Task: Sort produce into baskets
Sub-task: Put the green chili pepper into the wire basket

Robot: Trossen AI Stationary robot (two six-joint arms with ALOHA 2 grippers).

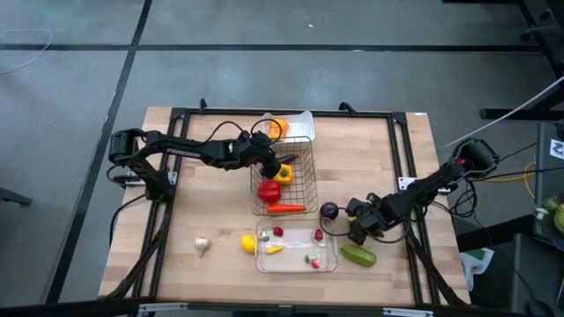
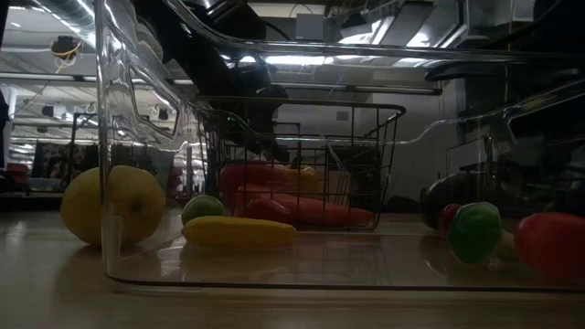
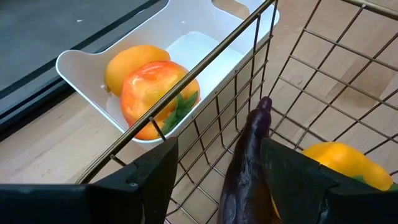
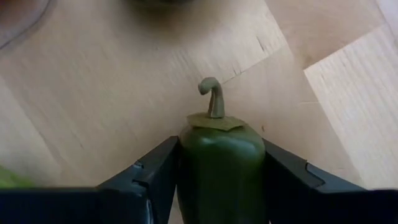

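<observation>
The wire basket (image 1: 284, 180) stands mid-table with a red pepper (image 1: 269, 190), a yellow pepper (image 1: 283, 173) and a carrot (image 1: 285, 209) in it. My left gripper (image 3: 217, 144) is over the basket's far part, open above a long purple eggplant (image 3: 249, 168). The white tray (image 3: 205, 50) behind the basket holds an orange (image 3: 127, 62) and a round red-orange fruit (image 3: 158, 93). My right gripper (image 4: 221, 144) points steeply down over the bare wood at the near right, shut on a green pepper (image 4: 221, 168). The clear tray (image 1: 328, 255) lies near the front with small produce. My left gripper holds nothing; the eggplant lies in the basket below its two fingers (image 3: 292, 180). Its slim end (image 3: 263, 107) shows past the fingertips. My right gripper pinches the green pepper's two sides (image 4: 186, 162) between its fingers, coming from above. The curled stem (image 4: 214, 96) points away from the gripper toward the wood. I cannot tell whether the pepper touches the table.
A round purple eggplant (image 1: 329, 210) and a green cucumber (image 1: 359, 255) lie beside my right gripper. A lemon (image 1: 248, 243) and garlic (image 1: 202, 245) sit left of the clear tray. A dark frame (image 1: 401, 158) runs along the table's edges.
</observation>
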